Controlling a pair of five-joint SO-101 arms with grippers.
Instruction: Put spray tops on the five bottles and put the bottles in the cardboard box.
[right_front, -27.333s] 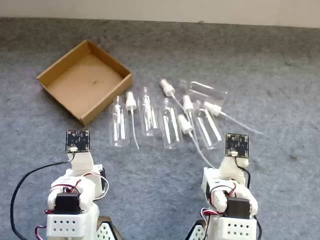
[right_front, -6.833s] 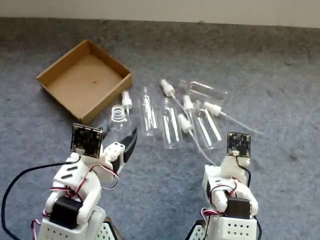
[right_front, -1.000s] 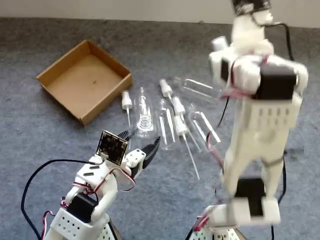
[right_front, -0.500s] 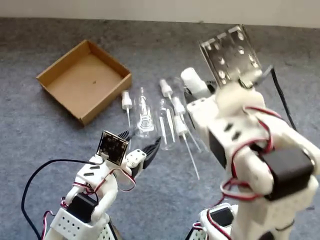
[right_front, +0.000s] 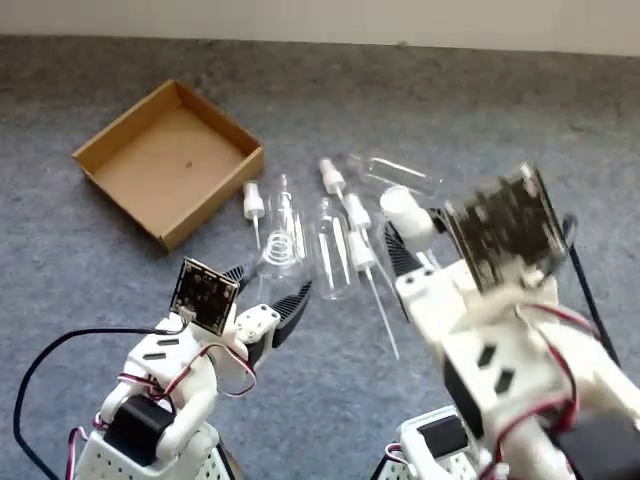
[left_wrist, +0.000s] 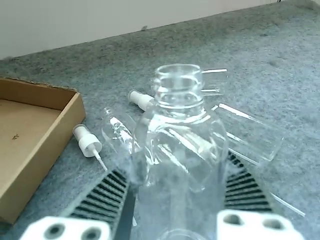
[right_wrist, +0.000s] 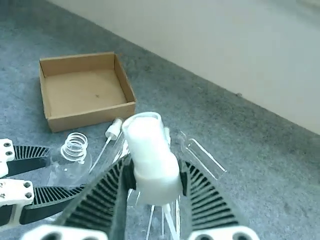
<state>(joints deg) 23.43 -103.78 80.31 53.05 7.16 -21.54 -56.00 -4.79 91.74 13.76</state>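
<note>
The left gripper (left_wrist: 176, 172) is at the near left of the grey table (right_front: 80, 270). It is closed tight around a clear bottle (left_wrist: 180, 120), and the open neck of the bottle sticks out past the fingers. The right gripper (right_wrist: 154, 172) is squeezed on a white spray top (right_wrist: 147, 142). It holds this up above the table, to the right of the held bottle and a bit farther away. The cardboard box (right_front: 212, 208) sits at the far left. More bottles (right_front: 335, 250) lie on their sides in the middle of the table, between the box and the right arm. White tops with thin tubes lie among them. One loose top (right_front: 253, 200) lies near the right wall of the box.
</note>
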